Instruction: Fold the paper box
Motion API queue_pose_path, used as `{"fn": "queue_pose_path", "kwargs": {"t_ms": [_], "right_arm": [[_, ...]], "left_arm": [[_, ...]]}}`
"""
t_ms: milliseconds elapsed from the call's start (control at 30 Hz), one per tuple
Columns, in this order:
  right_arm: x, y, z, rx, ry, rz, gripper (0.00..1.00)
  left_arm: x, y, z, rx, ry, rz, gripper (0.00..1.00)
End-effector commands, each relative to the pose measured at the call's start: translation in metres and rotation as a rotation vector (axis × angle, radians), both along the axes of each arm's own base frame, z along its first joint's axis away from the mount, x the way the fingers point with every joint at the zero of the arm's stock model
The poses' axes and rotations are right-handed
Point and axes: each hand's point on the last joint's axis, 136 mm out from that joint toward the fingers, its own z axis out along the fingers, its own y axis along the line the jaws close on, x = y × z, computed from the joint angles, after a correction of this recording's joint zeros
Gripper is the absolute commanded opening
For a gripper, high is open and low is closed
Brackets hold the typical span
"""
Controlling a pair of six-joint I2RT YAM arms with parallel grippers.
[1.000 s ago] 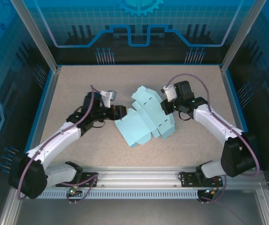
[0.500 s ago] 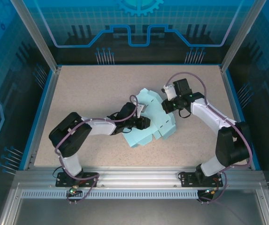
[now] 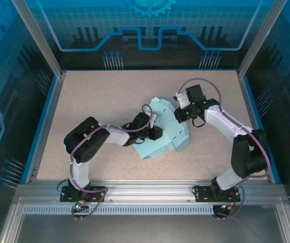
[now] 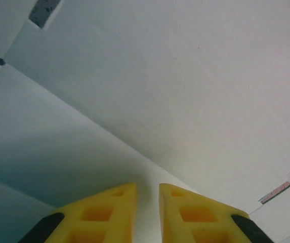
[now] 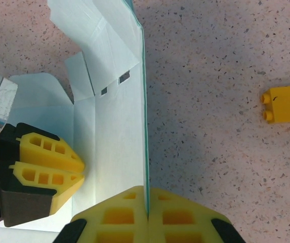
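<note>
Light blue-teal thin-card paper box (image 3: 172,136), a flat die-cut sheet with jagged flaps, sits mid-table on the beige speckled tabletop (image 3: 94,101), slightly right of centre, mostly flat with flaps sticking out far and near. Right gripper (image 3: 178,116) is at the sheet's far-right side. In the right wrist view, right gripper (image 5: 146,195) has its yellow fingers (image 5: 119,215) clamped tight together with the card's thin edge running straight into the seam, so it's pinching the paper box (image 5: 114,131) by one panel edge. That panel is lifted off the table and throws a shadow on the tabletop (image 5: 210,76) beside it. Two small slots (image 5: 114,83) are cut in the card near a crease. Left gripper (image 3: 159,133) reaches in from the left, over the middle of the sheet. In the left wrist view, left gripper (image 4: 148,190) is right up against the pale card (image 4: 160,91), jaws nearly together with a narrow slit between them. Can't tell whether any card is caught in it. Same gripper (image 5: 83,171) shows in the right wrist view, over the inside face of the sheet, close to the right gripper. Small yellow block with two studs (image 5: 286,104) lies on the tabletop, well apart from the box, on the far side of the raised panel from the left gripper.
</note>
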Motion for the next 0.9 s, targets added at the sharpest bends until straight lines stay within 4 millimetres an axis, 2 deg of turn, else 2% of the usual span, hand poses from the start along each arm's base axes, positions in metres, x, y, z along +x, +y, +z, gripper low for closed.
{"fn": "queue_pose_path", "kwargs": {"t_ms": [0,333,600,867], "right_arm": [[0.007,0.003,0.009,0.030,-0.004,-0.013,0.03],[-0.012,0.040,0.018,0.045,-0.003,-0.018,0.03],[-0.028,0.067,0.014,0.009,-0.013,-0.030,0.03],[-0.037,0.075,0.004,-0.020,-0.022,-0.043,0.03]], "left_arm": [[-0.002,0.003,-0.021,0.006,0.032,0.032,0.20],[-0.003,0.006,-0.032,-0.020,0.035,0.062,0.15],[-0.004,0.007,-0.033,-0.048,0.028,0.072,0.14],[-0.005,0.010,-0.033,-0.059,0.019,0.083,0.14]]}}
